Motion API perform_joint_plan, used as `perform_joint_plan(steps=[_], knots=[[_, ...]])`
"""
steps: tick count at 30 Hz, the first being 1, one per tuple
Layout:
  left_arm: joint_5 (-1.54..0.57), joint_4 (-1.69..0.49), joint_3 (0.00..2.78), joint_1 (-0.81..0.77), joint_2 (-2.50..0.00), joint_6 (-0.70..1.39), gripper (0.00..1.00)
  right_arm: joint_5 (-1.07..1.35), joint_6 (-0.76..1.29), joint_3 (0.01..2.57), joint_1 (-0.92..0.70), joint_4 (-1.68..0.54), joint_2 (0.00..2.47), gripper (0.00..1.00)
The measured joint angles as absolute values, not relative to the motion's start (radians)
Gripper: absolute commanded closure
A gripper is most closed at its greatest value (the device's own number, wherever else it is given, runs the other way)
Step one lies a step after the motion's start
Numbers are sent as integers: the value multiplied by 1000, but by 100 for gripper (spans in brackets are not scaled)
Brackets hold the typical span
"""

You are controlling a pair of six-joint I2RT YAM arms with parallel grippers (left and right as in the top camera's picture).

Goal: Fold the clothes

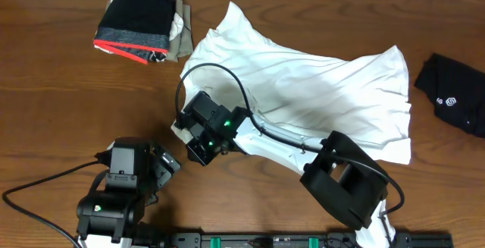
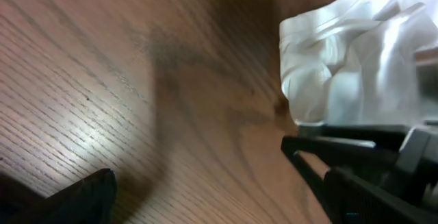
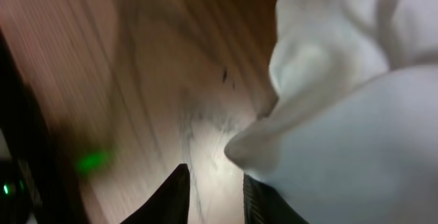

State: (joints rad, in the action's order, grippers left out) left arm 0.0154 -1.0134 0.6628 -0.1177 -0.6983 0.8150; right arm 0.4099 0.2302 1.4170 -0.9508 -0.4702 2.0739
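Observation:
The clothes here are chiefly a large white shirt (image 1: pixel 318 89), spread wrinkled across the middle and right of the table. A smaller black garment with a white logo (image 1: pixel 455 96) lies at the right edge. My right gripper (image 1: pixel 197 148) reaches over the shirt to its lower left corner. Its jaws stand a narrow gap apart (image 3: pixel 213 193) with bare wood showing between them, and white cloth (image 3: pixel 342 114) lies against and over the right finger. My left gripper (image 1: pixel 168 164) sits just left of that corner, well above the wood and wide open (image 2: pixel 205 200), holding nothing. The shirt's bunched hem (image 2: pixel 342 53) shows ahead of it.
A stack of folded dark and light garments (image 1: pixel 140 20) sits at the back left. The right arm's body (image 1: pixel 348 180) and cable cross the shirt's near edge. Bare wooden table (image 1: pixel 61 104) lies to the left.

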Motion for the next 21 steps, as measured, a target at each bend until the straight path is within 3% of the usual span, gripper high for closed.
perform_joint_plan(steps=[21], knots=[[15, -1021, 663, -118, -698, 815, 2, 272, 266, 1419, -815, -345, 2147, 81]])
